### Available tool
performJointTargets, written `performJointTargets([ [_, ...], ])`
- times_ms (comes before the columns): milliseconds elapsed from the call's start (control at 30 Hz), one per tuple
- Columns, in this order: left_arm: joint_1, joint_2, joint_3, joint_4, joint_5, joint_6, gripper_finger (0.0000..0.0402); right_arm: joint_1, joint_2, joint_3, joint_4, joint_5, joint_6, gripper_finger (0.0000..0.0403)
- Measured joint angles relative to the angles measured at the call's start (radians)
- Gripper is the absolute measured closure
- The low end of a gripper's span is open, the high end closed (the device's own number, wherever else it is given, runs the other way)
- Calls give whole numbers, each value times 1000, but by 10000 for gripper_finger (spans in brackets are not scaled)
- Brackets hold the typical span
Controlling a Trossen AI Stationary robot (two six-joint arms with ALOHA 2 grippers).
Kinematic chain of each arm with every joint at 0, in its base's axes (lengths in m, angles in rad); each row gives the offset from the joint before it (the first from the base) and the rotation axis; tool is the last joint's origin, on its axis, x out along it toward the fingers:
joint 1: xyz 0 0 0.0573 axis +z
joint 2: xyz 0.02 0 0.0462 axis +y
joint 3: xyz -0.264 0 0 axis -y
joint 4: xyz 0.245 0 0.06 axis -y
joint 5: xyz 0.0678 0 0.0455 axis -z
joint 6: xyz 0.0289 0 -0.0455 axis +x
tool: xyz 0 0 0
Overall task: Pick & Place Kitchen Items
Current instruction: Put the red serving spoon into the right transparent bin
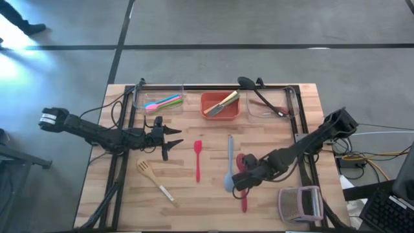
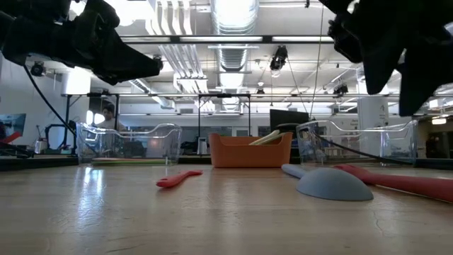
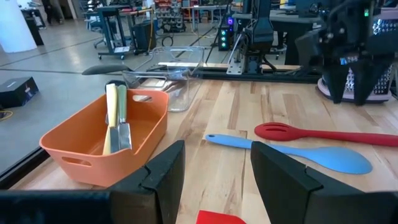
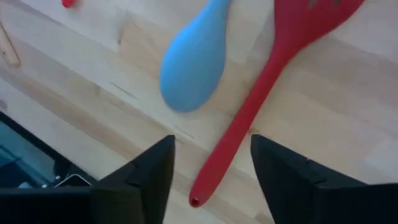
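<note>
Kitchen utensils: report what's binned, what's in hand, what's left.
Done: utensils lie in the left clear bin, the orange bin and the right clear bin.
In hand: nothing; the open right gripper hovers over the red slotted spoon.
Left: blue spoon, red spatula, wooden spatula.

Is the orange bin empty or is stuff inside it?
Not empty. The orange bin holds two utensils, a pale one and a greenish one, leaning against its wall; the high view shows them too.
</note>
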Motion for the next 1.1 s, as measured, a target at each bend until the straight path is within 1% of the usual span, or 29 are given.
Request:
performJointTargets([
  [133,0,0,0,0,0,0,216,11,0,-73,126,-5,39,168],
  [233,0,0,0,0,0,0,216,10,0,-118,126,-5,51,155],
  [367,0,0,0,0,0,0,216,7,0,-173,135,-4,68,153],
  [433,0,0,0,0,0,0,216,4,9,-194,167,-7,68,155],
  [533,0,0,0,0,0,0,216,3,38,-203,235,-61,67,160],
  [633,0,0,0,1,0,1,216,13,93,-170,310,-97,65,165],
  [733,0,0,0,-1,0,2,216,22,172,-104,299,-151,50,168],
  [900,0,-2,0,-1,0,2,216,36,333,37,179,-283,33,168],
  [1000,0,-2,0,-2,0,2,216,40,417,118,142,-365,-14,168],
  [1100,0,-2,0,-4,0,2,216,41,476,182,85,-392,-38,168],
])
